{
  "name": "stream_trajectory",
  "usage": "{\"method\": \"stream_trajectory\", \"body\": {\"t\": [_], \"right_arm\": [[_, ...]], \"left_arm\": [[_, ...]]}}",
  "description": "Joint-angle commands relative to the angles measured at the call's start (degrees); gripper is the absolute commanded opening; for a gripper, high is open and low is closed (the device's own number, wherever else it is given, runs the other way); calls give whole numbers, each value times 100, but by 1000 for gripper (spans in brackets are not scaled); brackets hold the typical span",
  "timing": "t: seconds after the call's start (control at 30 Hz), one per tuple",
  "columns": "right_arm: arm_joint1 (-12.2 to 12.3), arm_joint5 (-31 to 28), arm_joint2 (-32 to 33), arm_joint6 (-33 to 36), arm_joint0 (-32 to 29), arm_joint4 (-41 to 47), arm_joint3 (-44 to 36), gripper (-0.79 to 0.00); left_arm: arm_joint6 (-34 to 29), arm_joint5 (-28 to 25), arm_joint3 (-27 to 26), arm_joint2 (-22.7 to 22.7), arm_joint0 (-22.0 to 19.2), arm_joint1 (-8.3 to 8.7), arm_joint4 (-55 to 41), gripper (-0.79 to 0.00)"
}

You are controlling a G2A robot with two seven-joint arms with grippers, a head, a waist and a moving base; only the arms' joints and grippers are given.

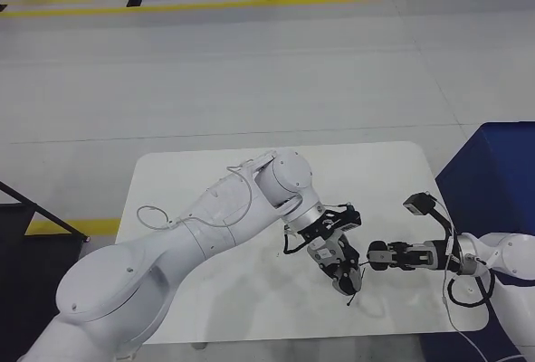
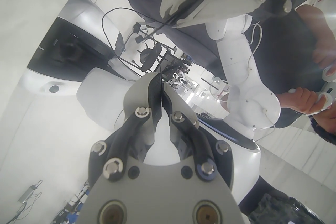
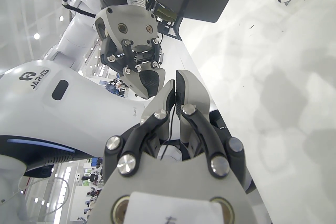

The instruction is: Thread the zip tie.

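Between left pincer and right pincer, the zip tie

We hold left arm stretched from near left corner of table toward middle, wrist bent, left gripper pointing back at near edge. Right arm comes in from right edge, forearm lying along table, right gripper just beside left one's tip. Both our grippers have fingers pinched together, each on zip tie.
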Motion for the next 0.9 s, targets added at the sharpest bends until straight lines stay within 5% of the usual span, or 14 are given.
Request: {"method": "stream_trajectory", "body": {"t": [0.0, 0.37, 0.87], "right_arm": [[10, 2, -9, 2, -1, 11, 6, -785], [25, 7, -11, 7, 2, 46, 44, -785], [25, 7, -11, 7, 2, 46, 44, -785]], "left_arm": [[0, 0, -24, 0, 21, 25, -16, -785], [0, 0, -131, 0, -70, 173, -61, -785], [0, -1, -156, 0, -17, 155, -77, -785]]}}
